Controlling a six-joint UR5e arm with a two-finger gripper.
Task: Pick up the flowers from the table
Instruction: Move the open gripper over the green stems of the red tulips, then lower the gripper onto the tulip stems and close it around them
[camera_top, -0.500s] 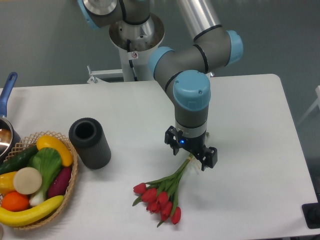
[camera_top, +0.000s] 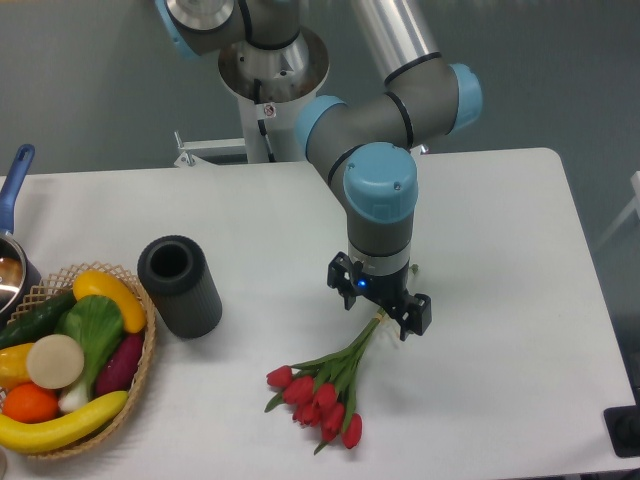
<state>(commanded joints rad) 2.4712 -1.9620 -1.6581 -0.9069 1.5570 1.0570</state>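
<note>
The flowers (camera_top: 322, 392), a small bunch of red tulips with green stems, lie on the white table (camera_top: 500, 230) near its front edge, buds toward the front left and stems pointing back right. My gripper (camera_top: 379, 304) hangs straight down over the stem ends. Its two black fingers stand wide apart, one on each side of the stems, so it is open. The stem tips (camera_top: 375, 324) show just to the right of the gripper body. I cannot tell whether the fingers touch the table.
A black ribbed cylinder vase (camera_top: 180, 285) stands left of the gripper. A wicker basket (camera_top: 148, 350) with fruit and vegetables sits at the front left edge. A blue-handled pot (camera_top: 15, 200) is at the far left.
The gripper has hardly moved. The flowers have not moved.
</note>
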